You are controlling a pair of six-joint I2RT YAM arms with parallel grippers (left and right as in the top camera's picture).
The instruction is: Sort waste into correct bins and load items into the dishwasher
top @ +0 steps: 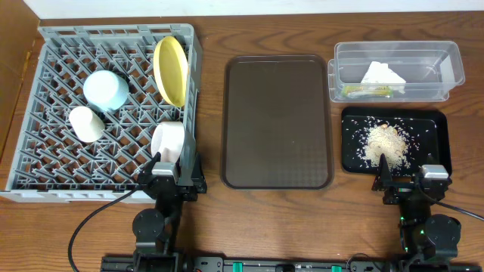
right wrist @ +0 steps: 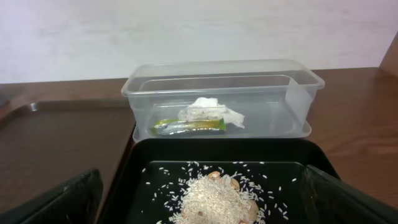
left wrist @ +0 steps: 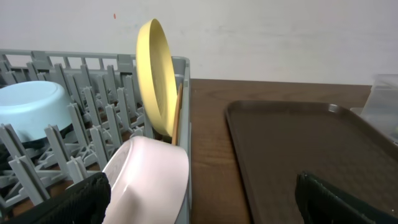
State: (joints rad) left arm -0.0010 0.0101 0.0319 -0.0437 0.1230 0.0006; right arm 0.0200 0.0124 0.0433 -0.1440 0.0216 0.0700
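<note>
Closest to my left wrist lens, the left gripper [left wrist: 199,190] stands spread wide and holds nothing, with the white bowl [left wrist: 149,171] just ahead of it, tipped on its side against the near right wall of the grey dish rack [left wrist: 181,67]. Behind that bowl I see the yellow plate [left wrist: 154,78] standing on edge along the same wall, and thin wooden chopsticks [left wrist: 178,118] upright between plate and wall. Further left in the rack the light blue bowl [left wrist: 31,109] lies mouth down, and from overhead the cream cup [top: 86,124] sits just in front of it. Right of the rack, the brown serving tray [top: 277,121] lies flat on the wooden table [top: 212,204]. On my right side, the right gripper [right wrist: 200,177] is likewise opened wide and empty, hovering at the near edge of the black tray [right wrist: 155,163]. A heap of rice [right wrist: 214,196] sits in that tray, with loose grains scattered around it. Just beyond, a narrow gap from the tray's far edge, the clear tub [right wrist: 298,93] holds the green wrapper [right wrist: 189,126] and the white paper [right wrist: 211,112] side by side.
</note>
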